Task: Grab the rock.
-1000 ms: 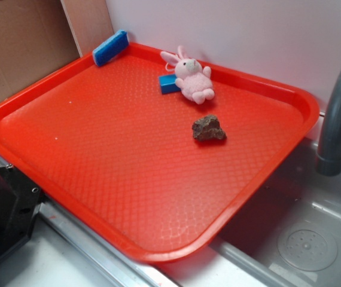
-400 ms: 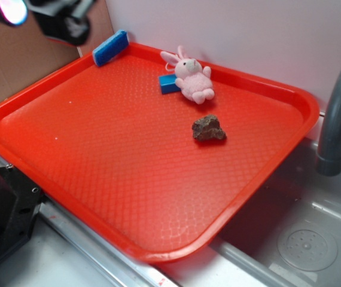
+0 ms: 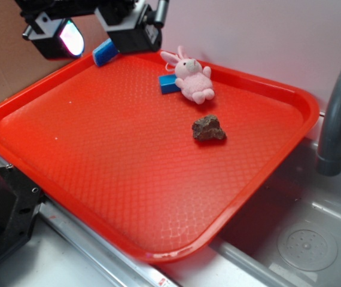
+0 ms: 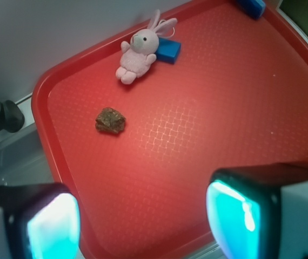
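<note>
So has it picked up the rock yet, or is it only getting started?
Only getting started. Nothing is done yet: the rock lies untouched on the red tray, near the pink bunny. The gripper hangs open and empty high above the tray. Left to do: move over the rock, come down, close on it and lift.

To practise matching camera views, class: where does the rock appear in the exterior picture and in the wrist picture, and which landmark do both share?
Exterior view: the rock lies right of centre on the red tray, in front of the pink plush bunny.
Wrist view: the rock lies left of centre, below the bunny.
Shared landmark: the bunny, lying against a blue block.
</note>
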Available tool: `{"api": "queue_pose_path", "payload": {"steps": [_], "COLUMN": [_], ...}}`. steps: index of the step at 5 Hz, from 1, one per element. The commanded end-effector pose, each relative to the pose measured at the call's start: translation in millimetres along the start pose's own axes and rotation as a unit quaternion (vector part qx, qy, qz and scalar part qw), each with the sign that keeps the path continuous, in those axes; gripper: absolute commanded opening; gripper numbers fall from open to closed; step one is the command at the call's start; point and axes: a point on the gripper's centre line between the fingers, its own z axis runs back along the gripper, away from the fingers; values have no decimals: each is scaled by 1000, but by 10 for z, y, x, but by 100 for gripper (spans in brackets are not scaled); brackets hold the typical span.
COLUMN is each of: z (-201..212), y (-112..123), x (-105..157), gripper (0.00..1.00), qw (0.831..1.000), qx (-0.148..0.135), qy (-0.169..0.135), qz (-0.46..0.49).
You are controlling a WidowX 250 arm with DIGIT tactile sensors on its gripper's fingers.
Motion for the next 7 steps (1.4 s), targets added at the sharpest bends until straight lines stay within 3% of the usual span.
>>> {"api": "queue_pose_path", "payload": {"steps": [1, 2, 3, 4, 6, 7], "z": [82, -306, -528, -777, -1192, -1503], "y": [-56, -212, -346, -377, -349, -393], "x": [104, 329, 458, 549, 661, 683], "gripper": [100, 100, 100, 100, 100, 100], "qw": [1000, 999, 999, 998, 997, 997], "qx": [-11, 18, 2, 1, 22, -3], "qy": [-8, 12, 2, 21, 40, 60], "qz": [5, 35, 54, 61, 63, 53]}}
